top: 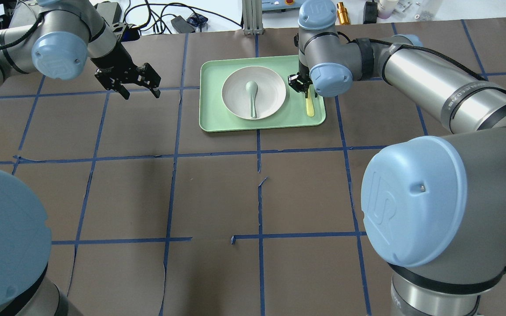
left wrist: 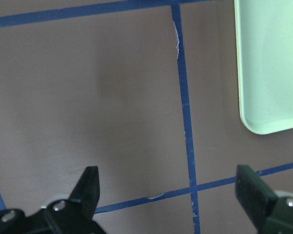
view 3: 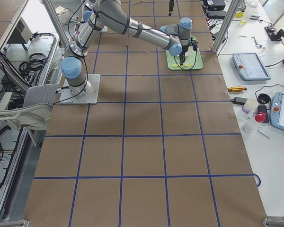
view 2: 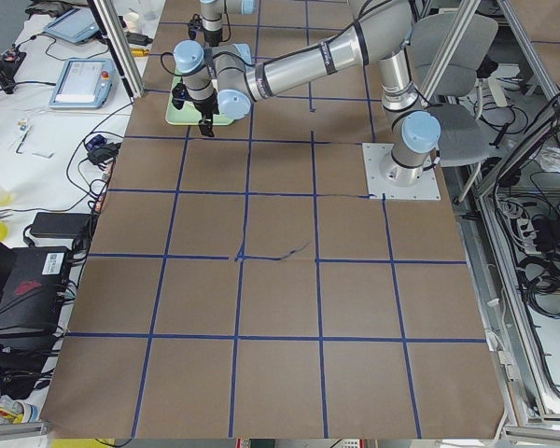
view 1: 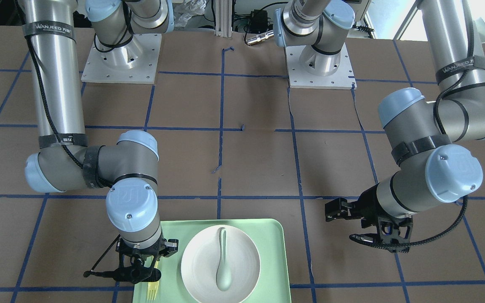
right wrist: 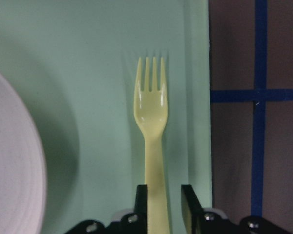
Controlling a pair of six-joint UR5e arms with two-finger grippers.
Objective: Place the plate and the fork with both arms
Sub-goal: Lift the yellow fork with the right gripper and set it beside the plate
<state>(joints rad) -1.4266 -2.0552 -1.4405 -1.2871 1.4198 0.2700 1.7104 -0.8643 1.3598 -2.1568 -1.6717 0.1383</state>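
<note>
The off-white plate [top: 272, 87] sits in the mint-green tray [top: 218, 119] with a grey-green spoon [top: 251, 93] lying in it. The pale-yellow fork [top: 310, 107] lies flat on the tray beside the plate, near the tray's edge. My right gripper [top: 306, 90] is low over the fork's handle. In the right wrist view its jaws [right wrist: 163, 202] stand narrowly apart astride the handle of the fork [right wrist: 150, 107], with a small gap on one side. My left gripper [top: 141, 93] is wide open and empty over bare table, apart from the tray.
Brown table cover with a blue tape grid. The left wrist view shows the tray's corner [left wrist: 268, 73] to one side of the open left gripper [left wrist: 168, 190]. Both arm bases [view 1: 120, 63] stand at the robot's side of the table.
</note>
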